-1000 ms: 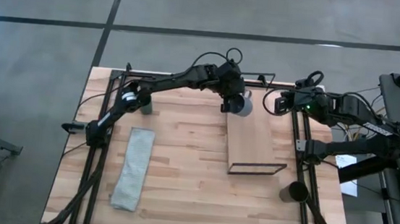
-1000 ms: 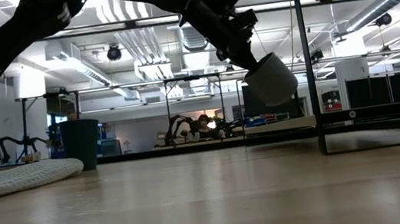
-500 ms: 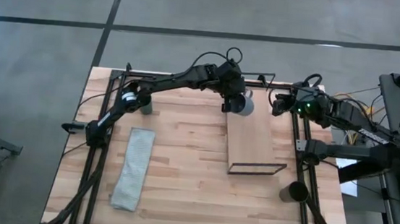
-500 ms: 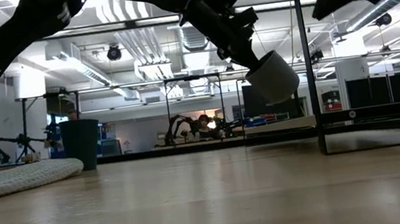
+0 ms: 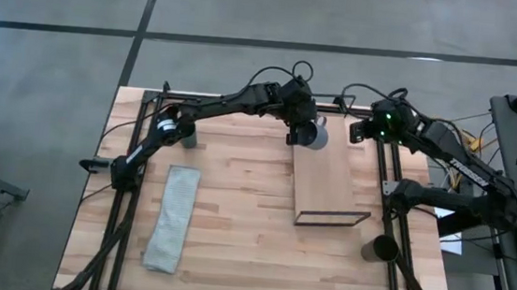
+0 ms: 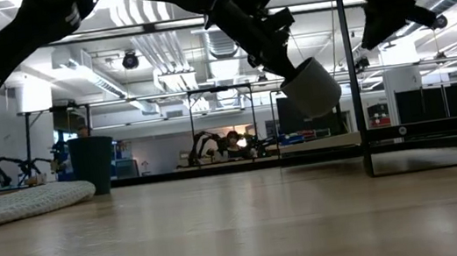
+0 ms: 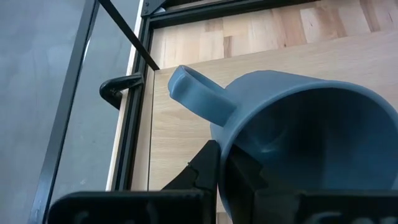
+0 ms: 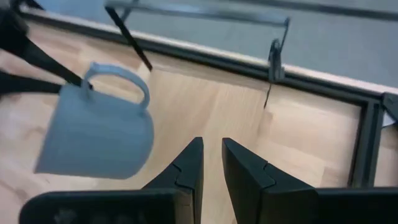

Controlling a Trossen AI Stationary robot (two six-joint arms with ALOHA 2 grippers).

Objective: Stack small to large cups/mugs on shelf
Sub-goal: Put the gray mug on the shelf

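Note:
My left gripper (image 5: 299,128) is shut on the blue-grey mug (image 5: 315,135), which hangs in the air over the far end of the light-wood shelf board (image 5: 329,179); the low view shows the mug (image 6: 312,88) tilted, clear of the board. My right gripper (image 5: 357,132) hovers just right of the mug, above the shelf's far right corner, empty, with only a narrow slit between its fingers (image 8: 194,163). The dark green cup (image 6: 92,164) stands on the table at the far left. A dark brown-black cup (image 5: 383,248) stands at the table's right edge. My left gripper holds the mug by its rim (image 7: 221,163) just beside the handle (image 7: 198,102), one finger inside the mug and one outside. The fingers come slanting down from the table's left. The mug is lifted clear and tilted, mouth toward the gripper, base pointing down and right.
A long grey folded cloth (image 5: 172,217) lies on the left half of the table. The shelf's black wire frame (image 6: 354,85) rises at its short ends, and one end stands close to the mug. Black rails run along the table's far and side edges.
My right gripper has come down from high above the table's far right corner and tipped down, and now hangs level with the mug. My left gripper and the mug have stayed nearly still.

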